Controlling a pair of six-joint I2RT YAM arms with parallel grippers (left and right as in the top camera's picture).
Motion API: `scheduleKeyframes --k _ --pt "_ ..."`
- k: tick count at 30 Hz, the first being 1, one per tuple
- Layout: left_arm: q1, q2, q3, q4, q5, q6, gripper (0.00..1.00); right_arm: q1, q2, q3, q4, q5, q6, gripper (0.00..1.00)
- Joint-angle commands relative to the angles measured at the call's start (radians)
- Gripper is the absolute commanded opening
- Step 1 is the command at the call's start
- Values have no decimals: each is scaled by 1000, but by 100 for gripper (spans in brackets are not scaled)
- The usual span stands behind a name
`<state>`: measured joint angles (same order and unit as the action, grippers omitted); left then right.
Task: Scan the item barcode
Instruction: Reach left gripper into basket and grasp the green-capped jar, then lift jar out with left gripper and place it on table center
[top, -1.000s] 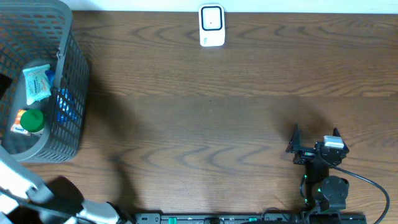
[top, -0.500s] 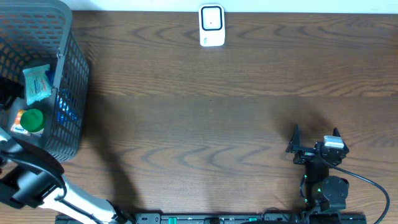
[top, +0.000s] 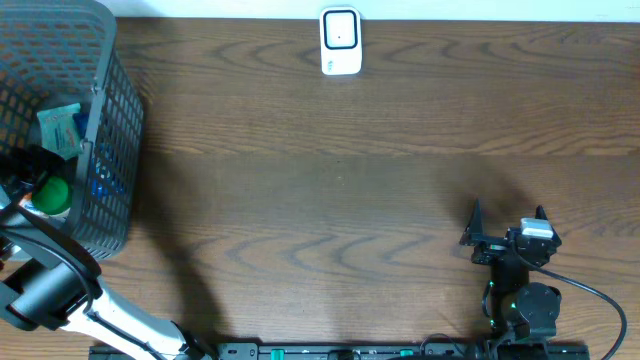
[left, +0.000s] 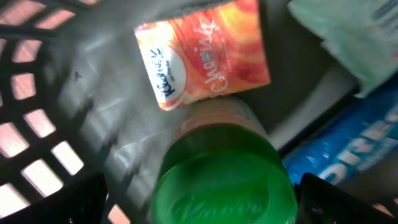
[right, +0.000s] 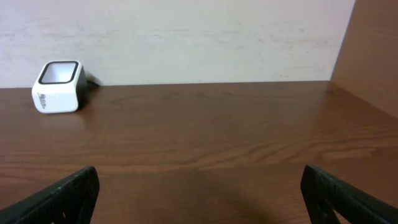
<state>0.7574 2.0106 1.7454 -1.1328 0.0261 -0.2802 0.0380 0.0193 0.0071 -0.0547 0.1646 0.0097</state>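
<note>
A grey mesh basket (top: 110, 120) at the table's left end holds several items. My left gripper (top: 38, 175) is down inside it, open, over a green-capped bottle (top: 55, 197). In the left wrist view the green cap (left: 224, 183) lies between my two black fingers (left: 68, 202), with a gap on the left side only. An orange pouch (left: 202, 53) lies just beyond it. The white barcode scanner (top: 340, 42) stands at the table's far edge, and also shows as the scanner (right: 58, 86) in the right wrist view. My right gripper (top: 505, 228) rests open near the front right with nothing in it.
A blue packet (left: 348, 152) and a pale green packet (left: 348, 28) lie beside the bottle in the basket. The basket's mesh wall (left: 37, 112) rises close on the left. A wooden side wall (right: 373, 56) stands at the right of the table.
My left arm has come down into the basket and now hangs over the green-capped bottle. The right arm has not moved.
</note>
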Motion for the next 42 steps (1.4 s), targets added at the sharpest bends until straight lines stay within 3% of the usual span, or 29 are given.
scheduleKeyframes --k 1,10,11,13,15,23,28,33,37,40,42 --pt "-14 4 -73 39 -11 18 98 9 -2 -2 -2 -2 -14 99" --pt "-40 4 -134 99 -12 17 99 9 -2 -2 -2 -2 -14 99" --pt "-40 4 -134 100 -12 17 96 9 -2 -2 -2 -2 -14 99" --pt "-40 4 -134 100 -14 18 75 9 -2 -2 -2 -2 -14 99" --pt "-40 4 -133 100 -24 18 62 9 -2 -2 -2 -2 -14 99" --pt "-39 -51 -80 50 -27 17 62 9 -2 -2 -2 -2 -14 99" --pt "-41 -219 124 -52 -2 17 62 9 -2 -2 -2 -2 -14 99" --pt "-78 -415 261 -77 124 17 62 9 -2 -2 -2 -2 -14 99" --pt "-201 -582 271 -55 234 3 63 9 -2 -2 -2 -2 -14 99" --pt "-381 -663 271 -55 257 -36 62 9 -2 -2 -2 -2 -14 99" --pt "-587 -683 270 -61 221 -63 62 9 -2 -2 -2 -2 -14 99"
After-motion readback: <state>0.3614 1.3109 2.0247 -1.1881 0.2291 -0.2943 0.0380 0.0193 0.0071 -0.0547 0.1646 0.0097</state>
